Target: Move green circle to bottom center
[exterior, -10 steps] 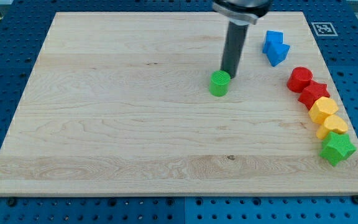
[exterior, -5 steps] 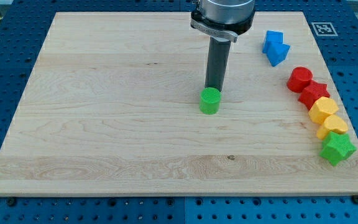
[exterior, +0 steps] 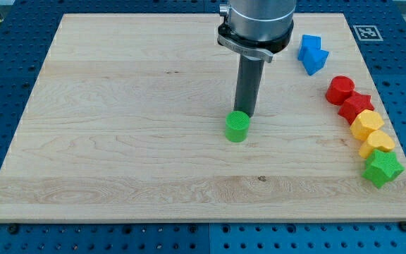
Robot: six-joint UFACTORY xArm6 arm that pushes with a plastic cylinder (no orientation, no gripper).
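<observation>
The green circle [exterior: 237, 127] is a small green cylinder standing on the wooden board [exterior: 118, 141], a little right of the board's middle. My tip [exterior: 244, 115] is at the circle's upper right edge, touching it or almost touching it. The dark rod rises from there to the arm's silver and black end at the view's top.
Two blue blocks [exterior: 313, 53] sit at the upper right. Down the right edge runs a row: a red circle [exterior: 340, 89], a red star [exterior: 356, 106], two yellow blocks [exterior: 366, 124] [exterior: 377, 143] and a green star [exterior: 382, 168].
The tip has moved down and to the left, pushing the green circle the same way, from above the board's middle towards the bottom. The other blocks have not moved.
</observation>
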